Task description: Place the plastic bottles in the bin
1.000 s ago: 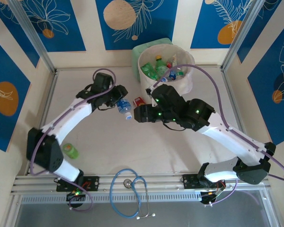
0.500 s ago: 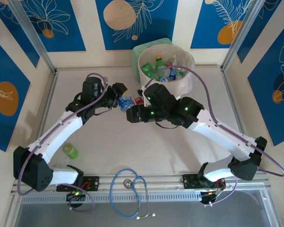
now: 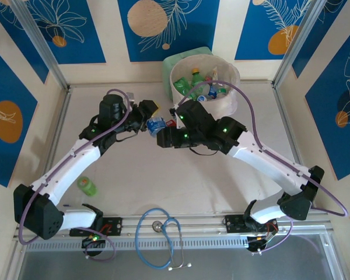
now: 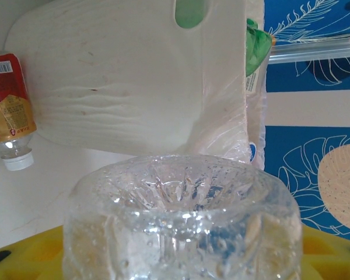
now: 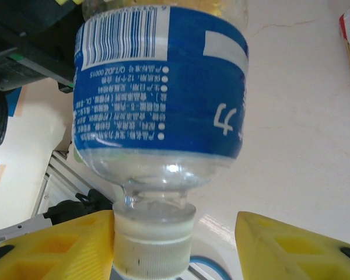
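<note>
A clear plastic bottle with a blue label (image 3: pixel 156 124) hangs above the table, with my left gripper (image 3: pixel 148 116) shut on its body. In the left wrist view its ribbed clear base (image 4: pixel 181 216) sits between the yellow fingers (image 4: pixel 23 259). My right gripper (image 3: pixel 162 135) is open around the bottle's white cap (image 5: pixel 154 245); its left finger (image 5: pixel 64 248) touches the cap and the right finger (image 5: pixel 291 245) stands apart. The cream-pink bin (image 3: pixel 228 104), with several bottles inside, is just to the right. A red-labelled bottle (image 4: pixel 9 111) lies at its foot. A green bottle (image 3: pixel 87 185) lies near left.
A pale green box (image 3: pixel 189 55) stands behind the bin. A blue-tubed stethoscope (image 3: pixel 160 233) lies at the table's front edge. The bin's wall (image 4: pixel 134 87) is close ahead of the left wrist. Metal frame posts stand at both back corners.
My left gripper has carried the blue-labelled bottle a little up and right towards the bin. My right gripper has swung left and closed in around the bottle's cap.
</note>
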